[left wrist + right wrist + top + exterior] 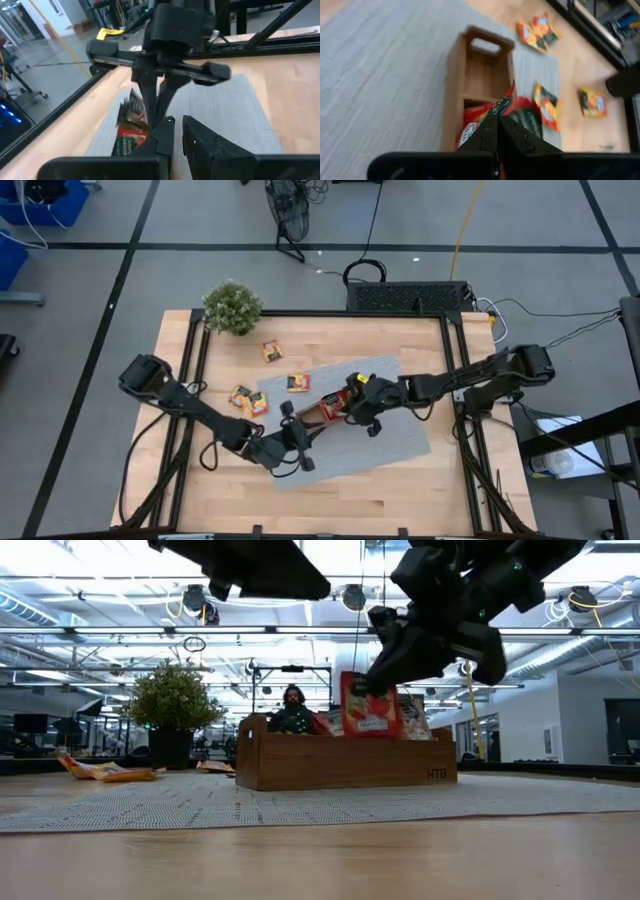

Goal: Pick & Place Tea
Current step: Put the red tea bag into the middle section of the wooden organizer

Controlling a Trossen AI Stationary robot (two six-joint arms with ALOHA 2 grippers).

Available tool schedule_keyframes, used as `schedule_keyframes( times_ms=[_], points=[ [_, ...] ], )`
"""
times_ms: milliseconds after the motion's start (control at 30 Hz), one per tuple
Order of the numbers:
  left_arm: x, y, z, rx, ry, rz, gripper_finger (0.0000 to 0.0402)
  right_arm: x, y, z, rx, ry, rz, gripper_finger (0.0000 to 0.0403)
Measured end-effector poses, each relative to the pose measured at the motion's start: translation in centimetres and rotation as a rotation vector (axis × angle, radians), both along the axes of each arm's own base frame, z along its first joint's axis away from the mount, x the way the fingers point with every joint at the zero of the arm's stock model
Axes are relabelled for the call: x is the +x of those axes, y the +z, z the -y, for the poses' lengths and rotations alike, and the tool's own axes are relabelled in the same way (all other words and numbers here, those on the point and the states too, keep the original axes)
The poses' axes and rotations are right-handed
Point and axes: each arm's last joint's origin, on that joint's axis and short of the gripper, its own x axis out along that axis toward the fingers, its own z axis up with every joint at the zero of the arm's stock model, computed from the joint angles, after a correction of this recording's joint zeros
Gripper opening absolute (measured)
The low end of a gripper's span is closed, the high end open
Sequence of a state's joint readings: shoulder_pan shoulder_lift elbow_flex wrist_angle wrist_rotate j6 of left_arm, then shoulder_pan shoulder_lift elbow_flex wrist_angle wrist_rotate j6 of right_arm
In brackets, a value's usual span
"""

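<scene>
Closest to your right wrist camera are the right gripper's (497,131) own two dark fingers, pressed together on the top edge of a red tea sachet (492,112). That sachet stands upright in the wooden tray (452,90), in the compartment nearest the fingers, with other sachets packed against it; the compartment under the handle cut-out looks bare. From overhead you see the right arm reaching in from the table's right edge, stretched nearly flat, its gripper (352,398) directly above the right end of the tray (310,418) on the grey mat (400,442).

Your left arm comes in from the left edge and reaches high across the mat, its gripper (298,442) sitting just in front of the tray, close to it but apart. In the left wrist view its fingers (200,137) stand slightly apart with nothing between them, though the angle is poor and I would not swear to the gap.

Only the low view gives you height: the red sachet (368,705) rises well above the tray wall (340,765), with the right gripper (400,665) gripping it from above.

The overhead view shows the loose orange-yellow sachets (250,400): two together left of the mat, one (297,382) on the mat's upper edge, one (271,350) nearer the potted plant (232,306).
</scene>
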State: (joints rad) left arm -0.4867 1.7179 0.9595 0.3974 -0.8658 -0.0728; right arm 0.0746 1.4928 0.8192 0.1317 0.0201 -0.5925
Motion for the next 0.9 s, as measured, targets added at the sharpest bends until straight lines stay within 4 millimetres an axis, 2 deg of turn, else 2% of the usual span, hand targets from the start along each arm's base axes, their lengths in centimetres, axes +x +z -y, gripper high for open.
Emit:
schedule_keyframes(
  times_ms=[300,667,833,900],
  points=[
    [0.2,-0.3,-0.9,-0.017,0.030,-0.002,0.0047,1.6,-2.6,1.1,-0.017,0.026,-0.003,0.0000],
    [0.0,-0.8,-1.1,-0.022,0.041,-0.044,0.0047,1.9,-2.6,0.8,-0.200,-0.031,0.025,0.0000],
    [0.2,-1.0,-1.6,-0.040,0.065,-0.051,0.0047,2.2,-2.1,0.7,-0.209,-0.035,0.086,0.0000],
    [0.2,-1.1,-1.7,-0.046,0.073,-0.051,0.0047,2.4,-2.5,0.7,-0.224,-0.026,0.087,0.0000]
  ],
)
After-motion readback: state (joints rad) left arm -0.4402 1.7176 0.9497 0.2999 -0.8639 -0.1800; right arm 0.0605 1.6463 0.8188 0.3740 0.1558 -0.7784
